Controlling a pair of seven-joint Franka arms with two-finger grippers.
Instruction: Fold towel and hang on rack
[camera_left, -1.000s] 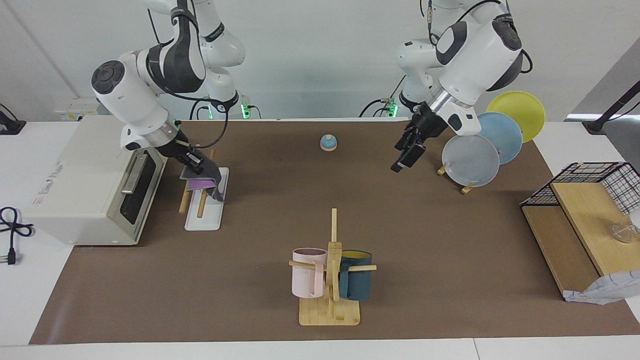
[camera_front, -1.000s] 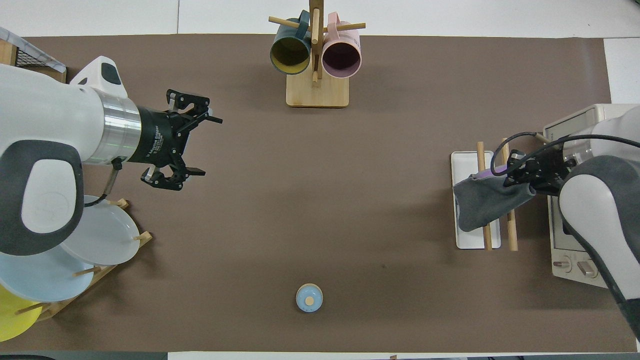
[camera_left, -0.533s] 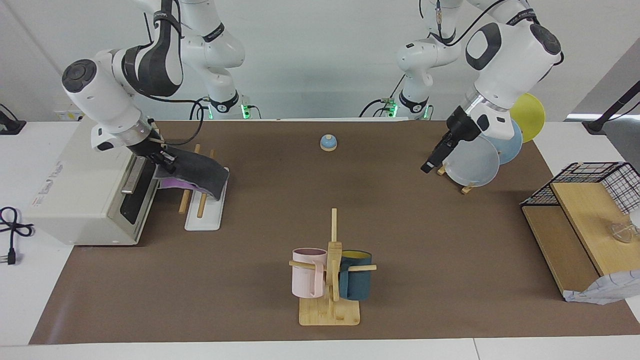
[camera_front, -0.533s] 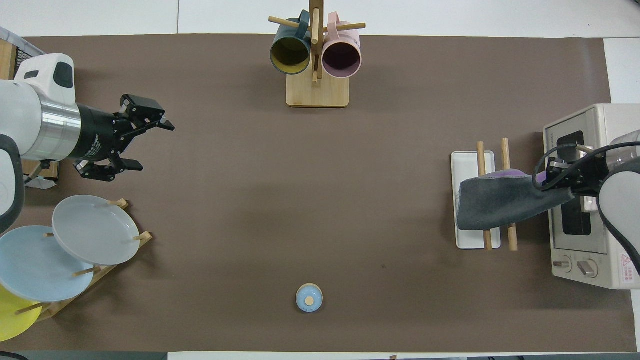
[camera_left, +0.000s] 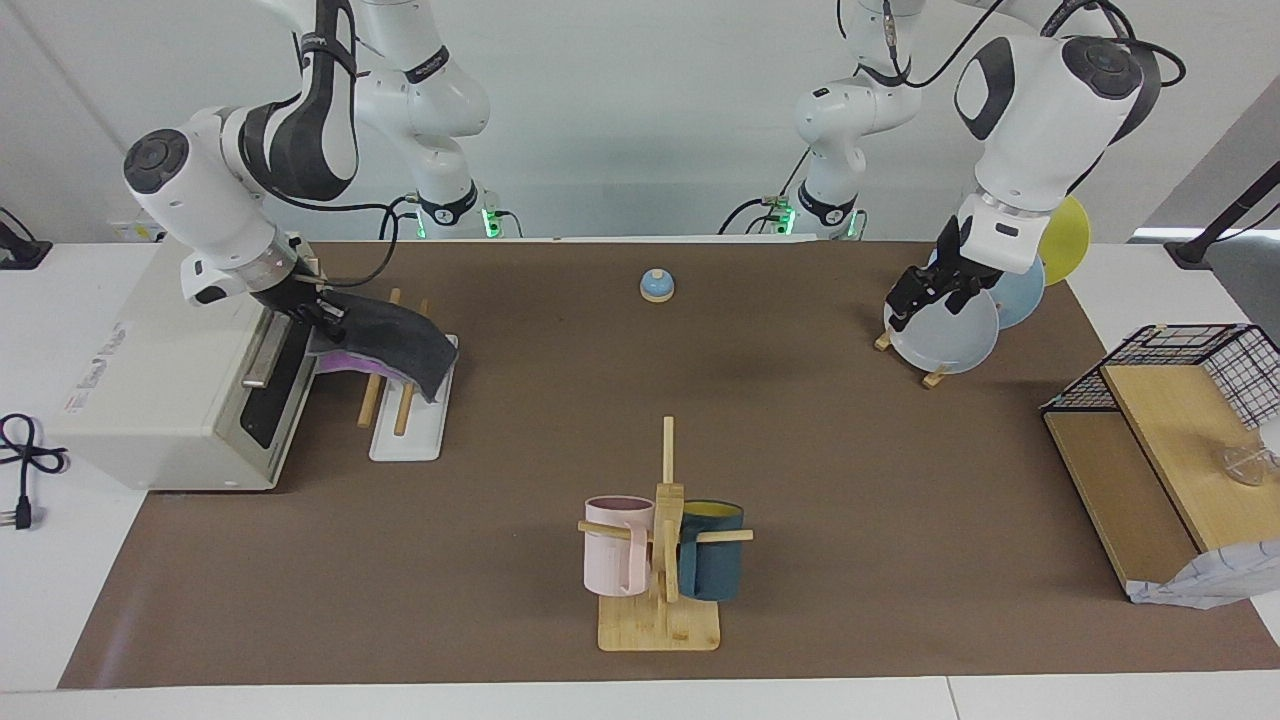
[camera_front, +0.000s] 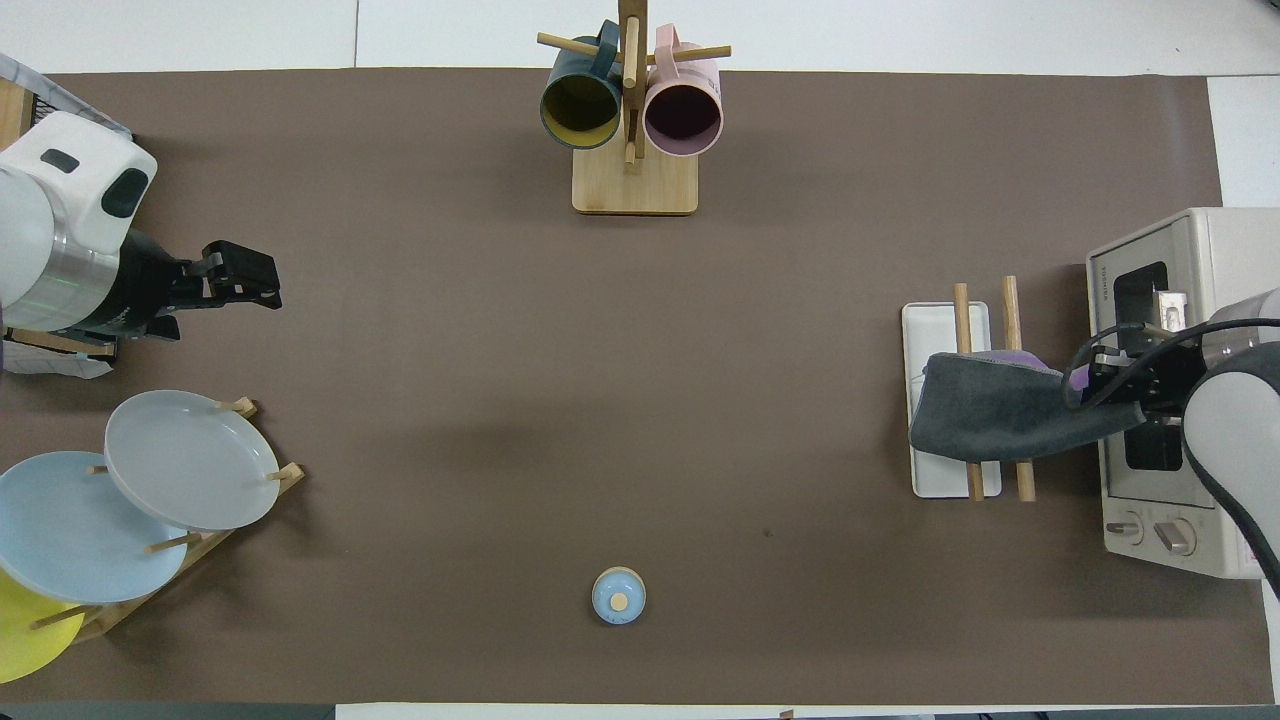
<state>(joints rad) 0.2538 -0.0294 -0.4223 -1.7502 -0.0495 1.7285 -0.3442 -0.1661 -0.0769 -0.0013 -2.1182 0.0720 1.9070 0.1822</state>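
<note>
Right pincer (camera_left: 322, 312), frame left, grips the towel (camera_left: 395, 338) draped across the rack (camera_left: 410, 425). Left pincer (camera_left: 912, 298), upper right, open, holds nothing.

A plain white wall (camera_left: 620, 120) closes the far end, evenly lit. The white table (camera_left: 60, 600) runs wide, a brown mat (camera_left: 850, 480) across its middle. Dark cable (camera_left: 20, 450) trails at the table's left edge.
</note>
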